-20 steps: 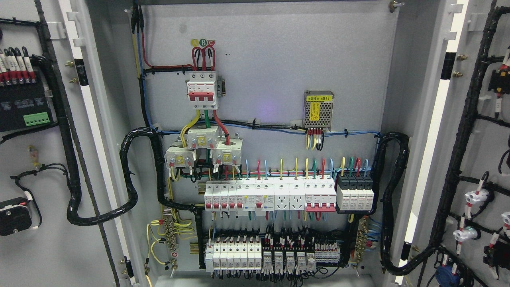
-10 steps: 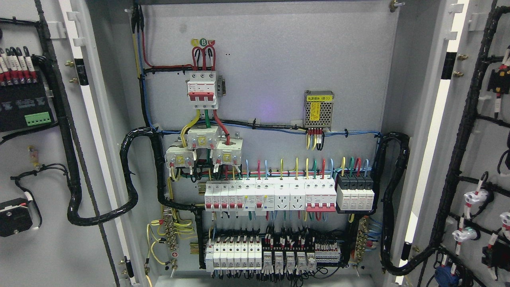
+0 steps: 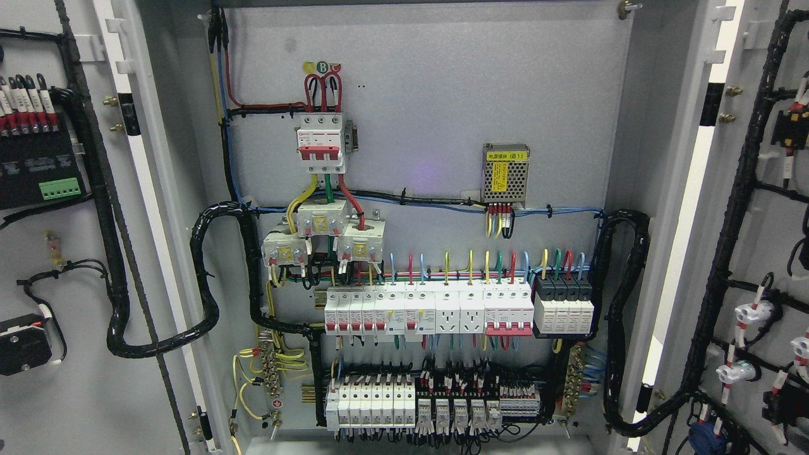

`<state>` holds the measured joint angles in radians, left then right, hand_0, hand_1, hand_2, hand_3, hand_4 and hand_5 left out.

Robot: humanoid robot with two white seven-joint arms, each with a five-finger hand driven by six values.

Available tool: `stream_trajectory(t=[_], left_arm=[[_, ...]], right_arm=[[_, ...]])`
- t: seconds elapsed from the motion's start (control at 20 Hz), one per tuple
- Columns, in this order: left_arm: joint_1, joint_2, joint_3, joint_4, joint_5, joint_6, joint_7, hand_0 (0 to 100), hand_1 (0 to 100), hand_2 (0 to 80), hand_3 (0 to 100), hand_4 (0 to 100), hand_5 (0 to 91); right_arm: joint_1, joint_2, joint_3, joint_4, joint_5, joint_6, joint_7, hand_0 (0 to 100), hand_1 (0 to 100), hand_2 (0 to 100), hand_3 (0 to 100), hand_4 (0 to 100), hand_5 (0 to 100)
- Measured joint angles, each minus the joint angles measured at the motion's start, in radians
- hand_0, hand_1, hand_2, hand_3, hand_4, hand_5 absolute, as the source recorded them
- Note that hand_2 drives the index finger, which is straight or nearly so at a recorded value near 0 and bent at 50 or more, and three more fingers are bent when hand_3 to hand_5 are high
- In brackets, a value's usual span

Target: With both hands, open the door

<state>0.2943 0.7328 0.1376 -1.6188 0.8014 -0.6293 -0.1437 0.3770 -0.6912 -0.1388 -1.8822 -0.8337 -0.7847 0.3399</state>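
Both doors, left door point(image 3: 76, 392) and right door point(image 3: 758, 208), stand wide open beside the wiring panel point(image 3: 430, 158). I see neither hand, so can't tell their state; blind reaching risks snagging cables point(image 3: 202, 278).

bright, even light; sharp focus, faint violet glare on back panel point(image 3: 430, 170).

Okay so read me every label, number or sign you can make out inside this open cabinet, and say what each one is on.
"B": on the round green sticker above the top breaker.
"(B1)": closes the yellow label on the mesh power supply; the characters before it are too blurred to read.
Print on the breaker rows, relays and door parts: too small to read.
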Motion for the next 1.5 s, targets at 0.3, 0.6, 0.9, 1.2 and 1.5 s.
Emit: stream_trajectory(t=[0.3,0.6,0.9,1.2,1.5], left_arm=[[0.03,-0.067,-0.086,-0.039,-0.176,-0.001,-0.004,0,0,0.0,0,3,0.0],[0.061,-0.167,-0.178,-0.057,-0.362,0.007,-0.002,0,0,0.0,0,3,0.0],[0.083,-0.265,-0.265,-0.048,-0.526,0.021,0.015,0,0,0.0,0,3,0.0],[0.12,-0.347,-0.339,0.002,-0.644,0.031,0.023,0,0,0.0,0,3,0.0],[0.139,-0.408,-0.386,0.104,-0.689,0.054,0.024,0,0,0.0,0,3,0.0]], right_arm=[[-0.007,0.001,0.056,-0.02,0.02,0.0,-0.004,0,0,0,0,0,0],[-0.02,0.019,0.155,-0.027,0.099,0.0,0.0,0,0,0,0,0,0],[0.018,0.063,0.268,0.004,0.202,0.0,0.001,0,0,0,0,0,0],[0.135,0.111,0.367,0.065,0.259,0.0,0.004,0,0,0,0,0,0],[0.28,0.154,0.424,0.161,0.278,0.0,0.002,0,0,0,0,0,0]])
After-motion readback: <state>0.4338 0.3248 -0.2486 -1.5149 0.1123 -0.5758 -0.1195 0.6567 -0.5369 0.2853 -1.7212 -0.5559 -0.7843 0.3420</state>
